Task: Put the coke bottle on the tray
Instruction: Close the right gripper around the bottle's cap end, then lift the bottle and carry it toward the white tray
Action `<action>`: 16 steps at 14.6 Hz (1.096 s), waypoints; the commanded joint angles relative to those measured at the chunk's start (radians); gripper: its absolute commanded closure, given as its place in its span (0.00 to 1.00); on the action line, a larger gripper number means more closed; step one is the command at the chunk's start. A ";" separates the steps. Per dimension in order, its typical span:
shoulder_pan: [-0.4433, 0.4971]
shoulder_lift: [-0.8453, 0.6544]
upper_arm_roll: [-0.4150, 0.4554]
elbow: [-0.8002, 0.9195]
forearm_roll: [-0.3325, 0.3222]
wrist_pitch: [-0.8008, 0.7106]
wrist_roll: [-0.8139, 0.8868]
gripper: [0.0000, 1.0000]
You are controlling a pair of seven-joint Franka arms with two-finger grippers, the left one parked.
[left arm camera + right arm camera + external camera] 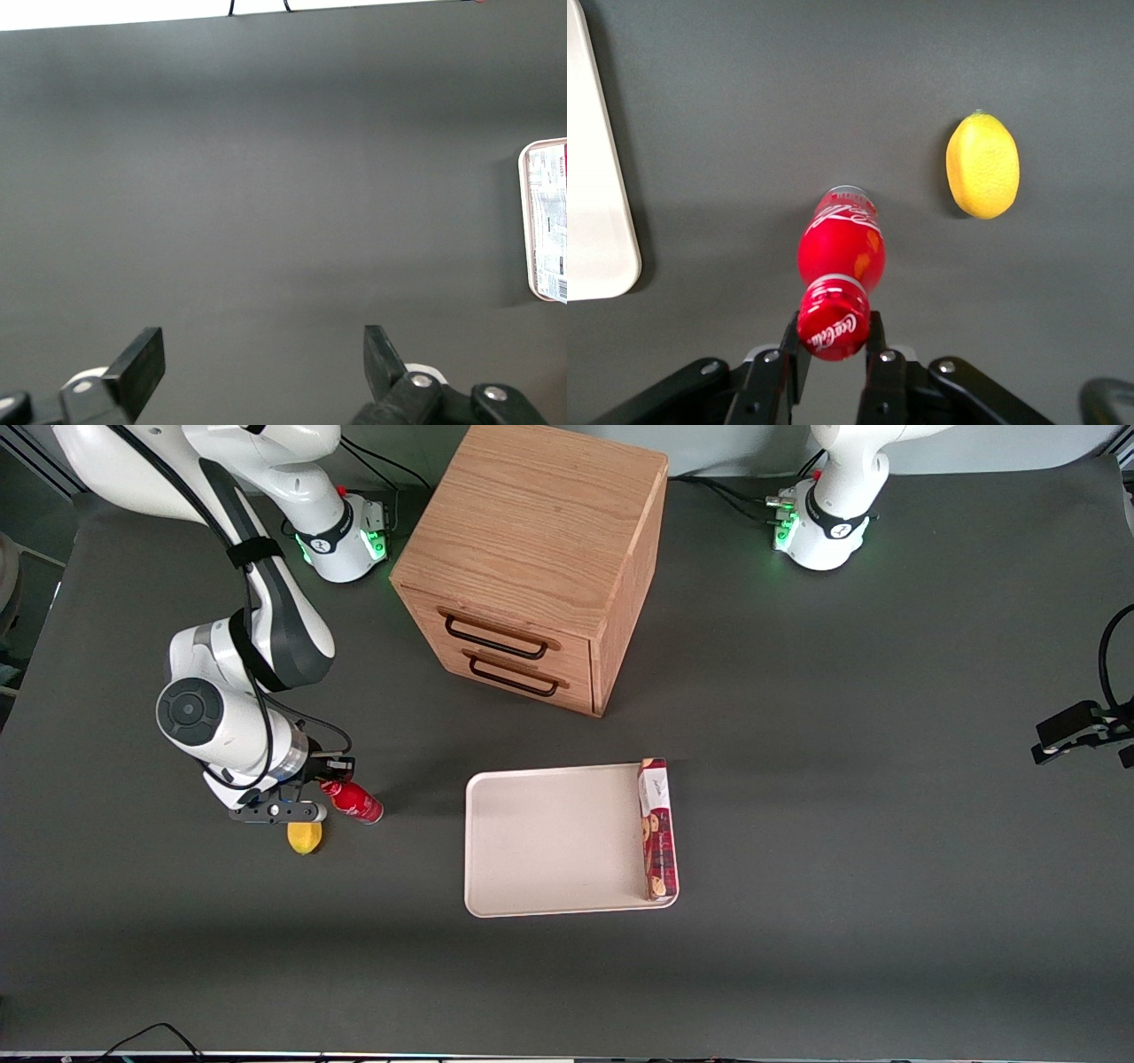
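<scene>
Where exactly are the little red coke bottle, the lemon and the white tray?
coke bottle (840, 252): right wrist view, on its red body; the gripper (833, 341) jaws clamp its cap end.
lemon (982, 166): right wrist view, on its yellow peel.
tray (549, 841): front view, on its bare inner surface.

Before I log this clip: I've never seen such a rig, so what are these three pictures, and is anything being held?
You see two white robot arms bolted to a dark table. One picture looks down from the front; the other two come from cameras on each arm's wrist. The working arm's tool sits over the table at its own end and is shut on the cap end of the coke bottle. A lemon lies beside the bottle, slightly nearer the front camera. Mid-table sits the tray, with a long red biscuit box along one edge. A wooden two-drawer cabinet stands farther from the front camera than the tray.
</scene>
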 commanded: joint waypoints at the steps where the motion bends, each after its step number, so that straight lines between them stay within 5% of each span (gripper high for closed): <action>1: 0.005 -0.031 0.000 -0.017 -0.014 0.012 0.021 1.00; 4: 0.008 -0.038 0.001 0.014 -0.016 -0.006 0.022 1.00; 10: 0.008 -0.031 0.029 0.434 -0.002 -0.441 0.010 1.00; 13: 0.011 0.014 0.082 0.655 0.001 -0.652 0.025 1.00; 16: 0.017 0.035 0.180 0.724 -0.004 -0.710 0.157 1.00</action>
